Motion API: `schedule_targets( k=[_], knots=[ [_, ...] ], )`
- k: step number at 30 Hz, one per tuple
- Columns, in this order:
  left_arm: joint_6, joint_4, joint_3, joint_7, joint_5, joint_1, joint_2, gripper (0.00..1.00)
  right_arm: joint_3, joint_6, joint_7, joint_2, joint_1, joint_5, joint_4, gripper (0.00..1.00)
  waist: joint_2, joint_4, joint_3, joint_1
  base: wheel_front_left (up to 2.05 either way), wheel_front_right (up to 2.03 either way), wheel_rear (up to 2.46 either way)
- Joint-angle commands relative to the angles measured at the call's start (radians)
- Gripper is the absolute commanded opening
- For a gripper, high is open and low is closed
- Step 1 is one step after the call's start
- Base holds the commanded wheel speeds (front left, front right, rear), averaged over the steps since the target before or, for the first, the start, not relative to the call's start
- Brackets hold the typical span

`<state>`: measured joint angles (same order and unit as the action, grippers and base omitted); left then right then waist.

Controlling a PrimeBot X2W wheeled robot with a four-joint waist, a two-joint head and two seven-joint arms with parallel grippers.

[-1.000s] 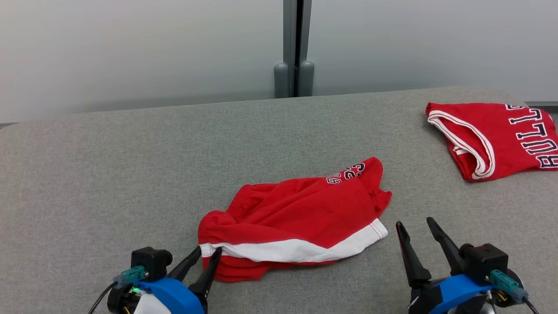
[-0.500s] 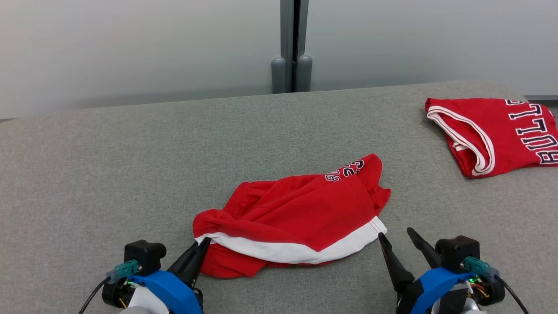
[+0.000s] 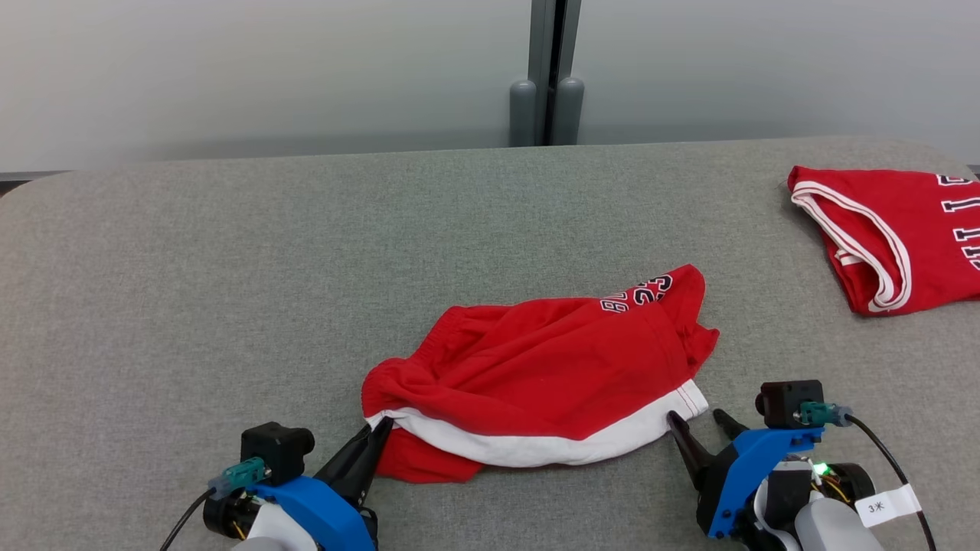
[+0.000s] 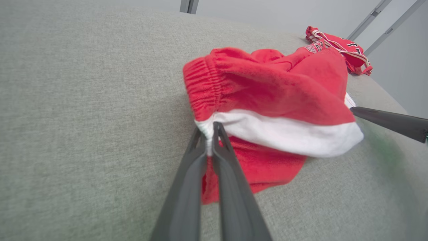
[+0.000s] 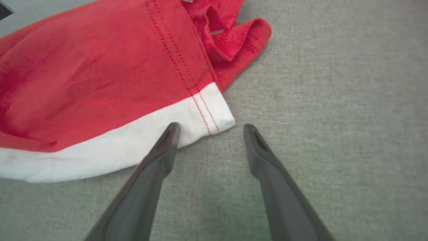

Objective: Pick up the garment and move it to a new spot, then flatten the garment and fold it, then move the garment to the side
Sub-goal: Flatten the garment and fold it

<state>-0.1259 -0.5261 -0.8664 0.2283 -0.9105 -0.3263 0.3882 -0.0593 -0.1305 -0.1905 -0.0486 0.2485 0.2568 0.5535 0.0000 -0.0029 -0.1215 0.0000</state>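
The garment [image 3: 536, 367] is a pair of red shorts with a white side band, lying crumpled on the grey padded table [image 3: 230, 268]. My left gripper [image 3: 380, 425] is shut on the left end of the white band, and the left wrist view shows the pinch [image 4: 210, 129] on the garment [image 4: 267, 93]. My right gripper [image 3: 697, 419] stands open at the band's right corner. In the right wrist view its fingers [image 5: 167, 140] straddle the white corner of the garment [image 5: 207, 113], the left fingertip touching the cloth.
A second red garment [image 3: 888, 229] with white trim and lettering lies folded at the table's far right, also visible in the left wrist view [image 4: 337, 47]. A grey wall with a post [image 3: 547, 76] stands behind the table.
My left gripper closed on the band's left end. My right gripper moved down to the band's right corner. The camera has shifted, so the whole scene sits further right.
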Motion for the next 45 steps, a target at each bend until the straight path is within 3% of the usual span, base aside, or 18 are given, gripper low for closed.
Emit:
schedule_targets(
  k=[1, 13, 14, 15, 16, 17, 18, 21, 27, 31, 37, 45],
  knots=[
    [-0.007, -0.002, -0.002, 0.005, -0.004, -0.019, 0.0, 0.0, -0.002, 0.0, 0.004, -0.004, 0.018, 0.004, 0.008, 1.0, 0.0, -0.001, -0.002, 0.0, 0.0, 0.0, 0.0],
    [-0.007, -0.006, -0.004, 0.018, -0.022, -0.035, 0.018, 0.0, -0.065, 0.0, 0.044, -0.002, 0.119, 0.063, 0.183, 1.0, 0.0, -0.017, -0.028, 0.0, 0.0, 0.0, 0.0],
    [-0.007, -0.007, -0.003, 0.019, -0.02, -0.036, 0.018, 0.0, -0.074, 0.0, 0.048, -0.002, 0.125, 0.069, 0.193, 0.95, 0.0, -0.018, -0.03, 0.0, 0.0, 0.0, 0.0],
    [-0.007, -0.007, -0.002, 0.019, -0.021, -0.037, 0.021, 0.0, -0.084, 0.0, 0.055, -0.001, 0.132, 0.072, 0.202, 0.69, 0.0, -0.018, -0.032, 0.0, 0.0, 0.0, 0.0],
    [-0.007, -0.007, -0.001, 0.02, -0.024, -0.038, 0.023, 0.0, -0.096, -0.001, 0.058, 0.0, 0.136, 0.078, 0.21, 0.56, 0.0, -0.019, -0.034, 0.0, 0.0, 0.0, 0.0],
    [-0.007, -0.007, -0.001, 0.019, -0.026, -0.039, 0.026, 0.0, -0.105, -0.001, 0.062, 0.001, 0.14, 0.082, 0.218, 0.48, 0.0, -0.02, -0.036, 0.0, 0.0, 0.0, 0.0],
    [-0.007, -0.006, -0.001, 0.019, -0.028, -0.04, 0.027, 0.0, -0.112, -0.001, 0.066, 0.001, 0.144, 0.083, 0.226, 0.46, 0.0, -0.02, -0.038, 0.0, 0.0, 0.0, 0.0],
    [-0.007, -0.006, -0.003, 0.02, -0.033, -0.042, 0.031, 0.0, -0.122, 0.0, 0.07, 0.0, 0.155, 0.071, 0.258, 0.0, 0.0, -0.019, -0.041, 0.0, 0.0, 0.0, 0.0],
    [-0.007, -0.007, 0.001, 0.024, -0.041, -0.04, 0.029, 0.0, -0.086, 0.0, 0.138, -0.003, 0.172, 0.016, 0.283, 0.0, 0.0, -0.009, -0.028, 0.0, 0.0, 0.0, 0.0],
    [-0.003, 0.022, 0.029, 0.031, -0.044, -0.015, 0.028, 0.0, -0.025, 0.0, 0.187, -0.005, 0.141, -0.027, 0.221, 0.0, 0.0, -0.002, -0.005, 0.0, 0.0, 0.0, 0.0],
    [0.003, 0.16, 0.135, 0.038, -0.038, 0.034, 0.059, 0.0, 0.021, 0.0, 0.165, -0.004, 0.044, -0.059, -0.019, 0.0, 0.0, -0.016, 0.025, 0.0, 0.0, 0.0, 0.0],
    [-0.003, 0.421, 0.236, 0.035, -0.045, 0.039, 0.101, 0.0, 0.066, 0.0, 0.076, -0.004, -0.081, 0.064, -0.422, 0.0, 0.0, -0.022, 0.053, 0.0, 0.0, 0.0, 0.0]
  ],
)
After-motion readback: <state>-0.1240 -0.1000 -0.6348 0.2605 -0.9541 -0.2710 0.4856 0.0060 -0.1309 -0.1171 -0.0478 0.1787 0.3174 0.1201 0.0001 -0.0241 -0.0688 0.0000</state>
